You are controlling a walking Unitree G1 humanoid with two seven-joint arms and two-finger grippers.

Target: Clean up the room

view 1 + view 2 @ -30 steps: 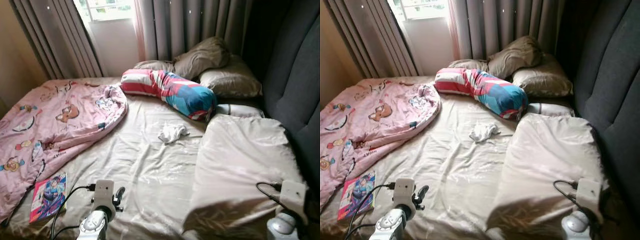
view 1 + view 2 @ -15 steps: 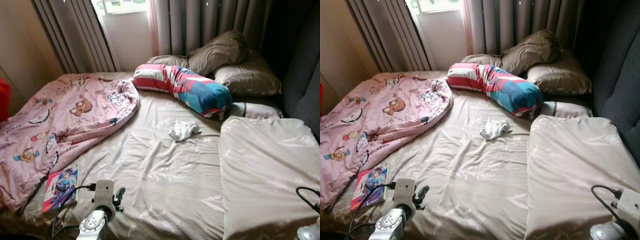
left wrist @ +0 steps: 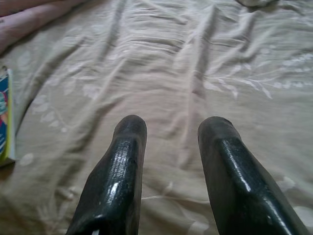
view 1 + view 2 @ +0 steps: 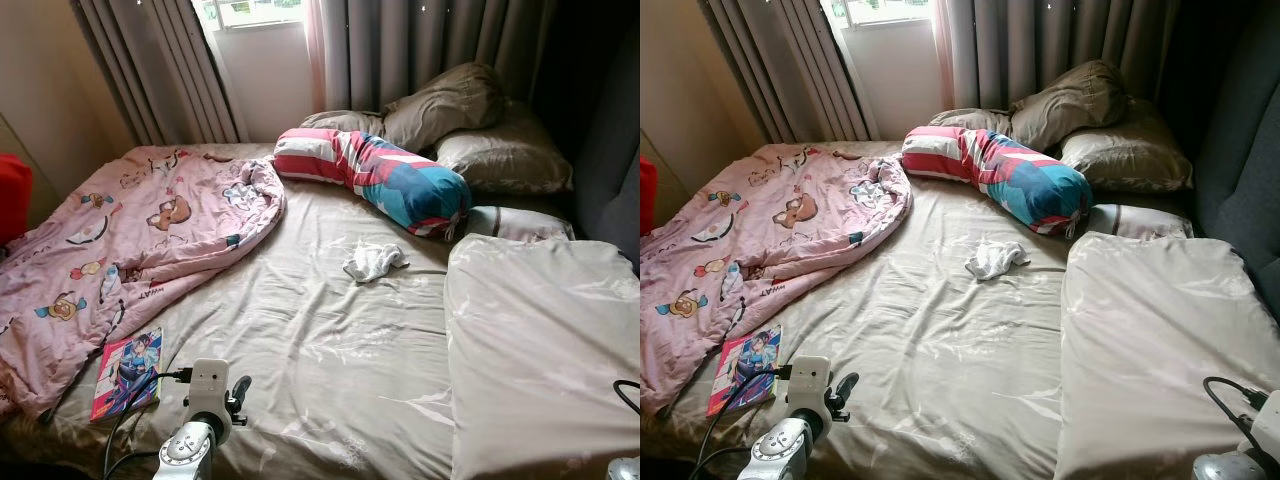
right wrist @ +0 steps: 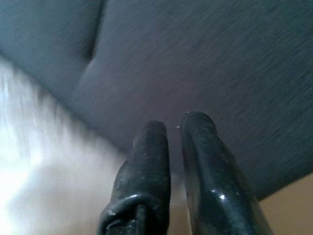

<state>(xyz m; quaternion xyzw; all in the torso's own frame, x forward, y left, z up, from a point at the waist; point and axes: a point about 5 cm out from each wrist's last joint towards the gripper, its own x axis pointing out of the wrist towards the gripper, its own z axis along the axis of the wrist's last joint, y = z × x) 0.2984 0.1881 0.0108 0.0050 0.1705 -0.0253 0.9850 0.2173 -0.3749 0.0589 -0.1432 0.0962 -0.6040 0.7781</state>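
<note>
Left eye view is panning left as I am turning toward the glossy magazine [image 4: 128,373], left gripper [image 3: 171,142] gaping empty, right gripper [image 5: 174,128] nearly closed.

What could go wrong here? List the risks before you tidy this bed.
The book lies at the bed's near edge, right beside the pink blanket; pulling the blanket could likely knock it to the floor. The small white cloth sits mid-bed, far from the open left claw, so a long reach may be needed. The right claw is nearly shut, close to the dark headboard, and could brush it.
</note>
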